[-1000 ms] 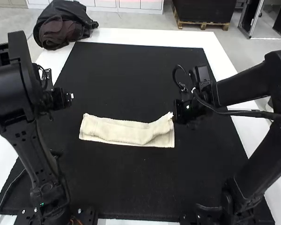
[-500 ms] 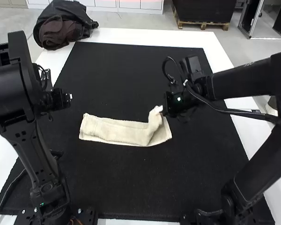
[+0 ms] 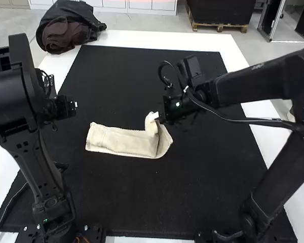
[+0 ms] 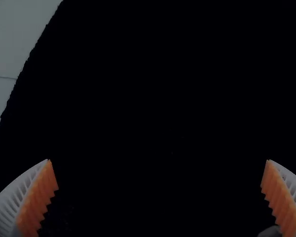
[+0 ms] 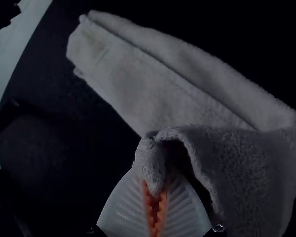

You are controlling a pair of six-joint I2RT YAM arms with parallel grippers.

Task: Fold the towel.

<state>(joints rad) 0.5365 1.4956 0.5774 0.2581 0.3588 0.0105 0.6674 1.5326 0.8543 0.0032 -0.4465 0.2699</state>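
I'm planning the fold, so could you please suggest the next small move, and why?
Probably have the right gripper carry its pinched end of the towel leftward, then lower it: that end is raised, while the rest lies as a strip to its left.

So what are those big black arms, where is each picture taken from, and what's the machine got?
It's a robot with two arms. The high picture looks down from above and behind them; the other two come from little cameras on its wrists. A cream towel lies in a long strip on a black mat. The right arm's tool pinches a bit of the towel near one end, which is lifted and bent over. The left arm's tool is wide open. The job is folding the towel.
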